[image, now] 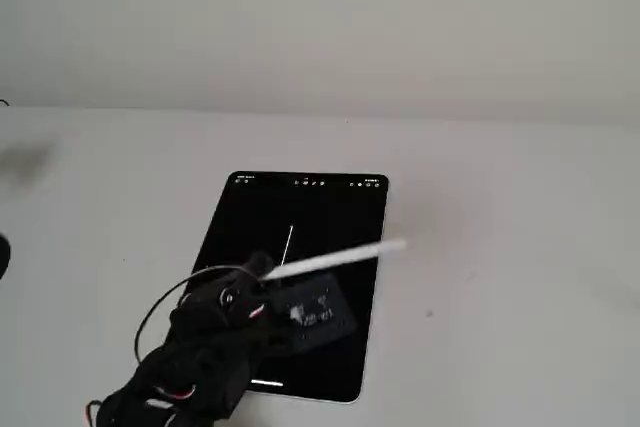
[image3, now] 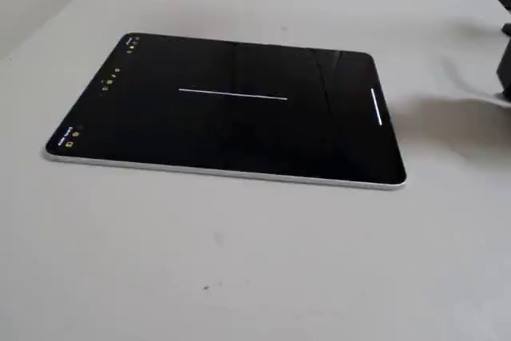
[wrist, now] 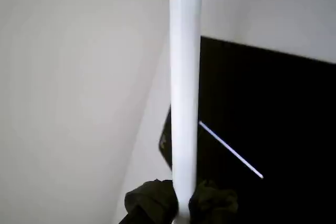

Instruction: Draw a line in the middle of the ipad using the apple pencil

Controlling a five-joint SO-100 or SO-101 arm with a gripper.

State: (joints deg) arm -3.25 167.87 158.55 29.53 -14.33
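Note:
The iPad (image: 250, 217) lies flat on the white table, its screen black with a short white line (image: 290, 241) drawn near the middle. My gripper (image: 255, 275) is shut on the white Apple Pencil (image: 335, 260), which sticks out to the right above the screen. In the wrist view the pencil (wrist: 185, 87) runs straight up from the gripper (wrist: 184, 205), with the line (wrist: 231, 150) and the iPad (wrist: 278, 108) to its right. In the other fixed view the iPad (image3: 239, 141) and the line (image3: 231, 96) show plainly; part of the gripper shows at the top edge there.
My dark arm with its cables (image: 185, 372) covers the iPad's near left corner. A dark object (image3: 505, 69) stands at the right edge of a fixed view. The bare white table (image: 500, 297) surrounds the iPad.

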